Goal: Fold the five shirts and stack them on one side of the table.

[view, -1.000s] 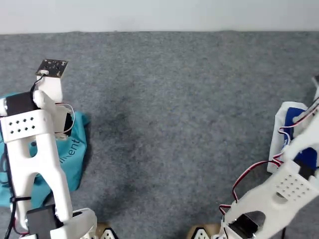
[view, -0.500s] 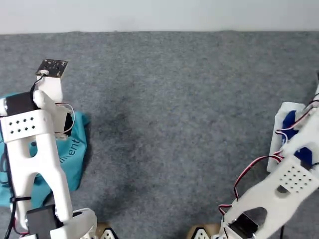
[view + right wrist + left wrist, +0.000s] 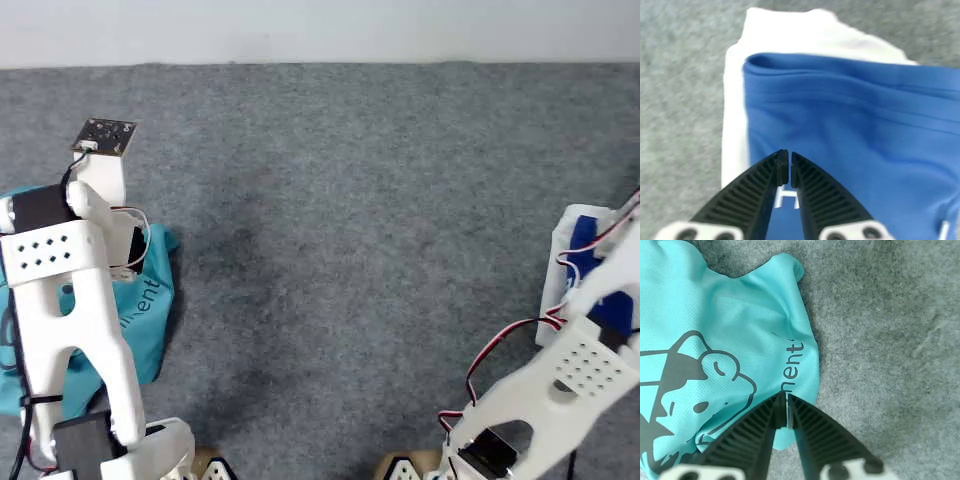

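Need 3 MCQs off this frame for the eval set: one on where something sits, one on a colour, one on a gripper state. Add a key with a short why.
1. Where does the blue shirt lie?
A. mid-table
B. on the white shirt, at the edge of the table on the right arm's side
C. hanging from a gripper

2. What colour is the printed shirt below the left gripper?
A. red
B. yellow
C. teal

3. How do the jaws of the right gripper stand?
A. shut, tips together
B. wide open
C. clamped on a cup

Key:
1 B: the right wrist view shows blue cloth lying on white.
2 C: the left wrist view shows teal cloth with dark print.
3 A: the tips meet, with nothing between them.
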Available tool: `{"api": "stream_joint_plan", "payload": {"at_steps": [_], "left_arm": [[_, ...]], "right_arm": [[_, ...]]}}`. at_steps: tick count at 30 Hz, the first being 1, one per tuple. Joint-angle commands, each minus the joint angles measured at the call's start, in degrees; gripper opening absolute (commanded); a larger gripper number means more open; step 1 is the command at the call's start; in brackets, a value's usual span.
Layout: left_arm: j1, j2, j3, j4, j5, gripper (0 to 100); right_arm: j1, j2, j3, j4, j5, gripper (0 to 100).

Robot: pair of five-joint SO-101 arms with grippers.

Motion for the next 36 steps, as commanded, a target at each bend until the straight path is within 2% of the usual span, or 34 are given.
{"api": "stream_joint_plan", "payload": {"at_steps": [1, 9, 14, 17, 23, 27, 34, 36], "left_arm": [[0.09, -2.90, -0.40, 1.32, -0.53, 2], [-0.26, -11.60, 0.31, 1.32, -1.58, 2], [-0.70, -11.87, 6.02, 1.23, -11.60, 2], [-3.60, -10.99, 9.01, 0.35, -14.68, 4], [-8.97, -3.52, 11.65, -0.09, -20.66, 12], [-8.97, 3.60, 11.65, -2.81, -23.65, 13], [-8.79, 17.49, 11.30, -10.99, -23.65, 12], [-8.79, 19.43, 11.30, -11.96, -23.65, 8]], "right_arm": [[-1.63, 0.22, -2.02, 5.58, -0.53, 0.9], [-5.32, -6.81, -1.93, 19.82, -0.53, 1.0], [-6.11, -15.43, 2.64, 20.44, -0.53, 1.0], [-6.81, -22.55, 8.18, 20.44, -0.53, 1.0], [-9.10, -35.65, 25.49, 20.35, -0.53, 0.9], [-10.51, -43.38, 35.60, 20.26, -0.53, 0.9], [-10.51, -55.16, 46.33, 20.26, -0.26, 0.9], [-10.51, -58.15, 48.53, 20.26, -0.18, 0.9]]}}
